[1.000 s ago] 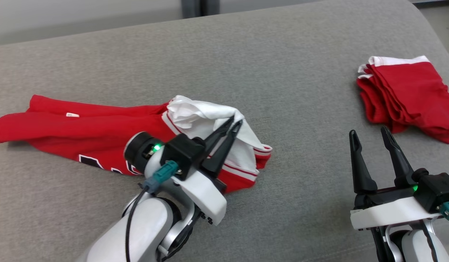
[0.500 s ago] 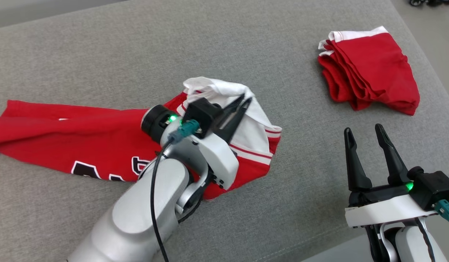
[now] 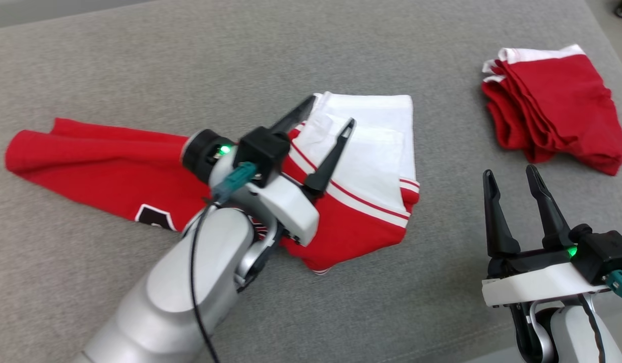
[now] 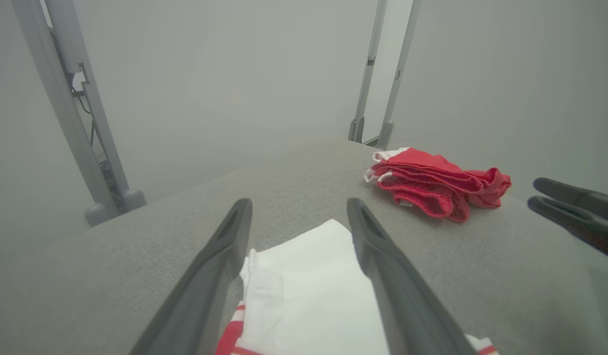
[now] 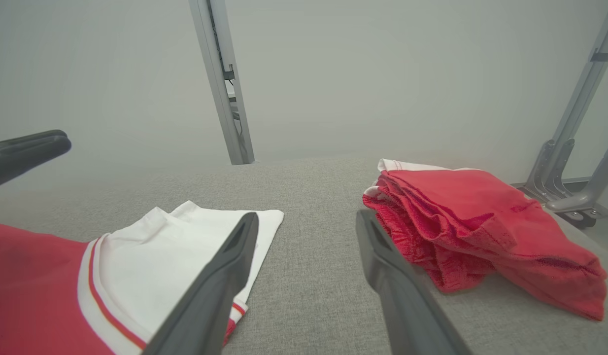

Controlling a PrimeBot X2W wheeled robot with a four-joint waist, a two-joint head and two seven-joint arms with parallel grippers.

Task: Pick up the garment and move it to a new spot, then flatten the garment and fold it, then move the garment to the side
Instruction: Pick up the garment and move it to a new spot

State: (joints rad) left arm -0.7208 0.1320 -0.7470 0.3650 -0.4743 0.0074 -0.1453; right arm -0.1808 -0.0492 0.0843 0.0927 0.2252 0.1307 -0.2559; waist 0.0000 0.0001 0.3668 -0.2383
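Garment (image 3: 104, 151), red with a white-banded end, lies stretched out on the grey cushion (image 3: 240, 55). It is well to the left of the folded red pile (image 3: 558, 111), with its white end nearest that pile. The left gripper (image 3: 331, 111) hovers over that white end, fingers spread wide and gripping nothing. The right gripper (image 3: 510, 171) sits on the robot's side of the pile, its fingers likewise wide apart and empty, clear of both cloths.

Head view steeply down over grey cushion (image 3: 311, 60); wrist views low, both toward folded red pile (image 4: 432, 182).
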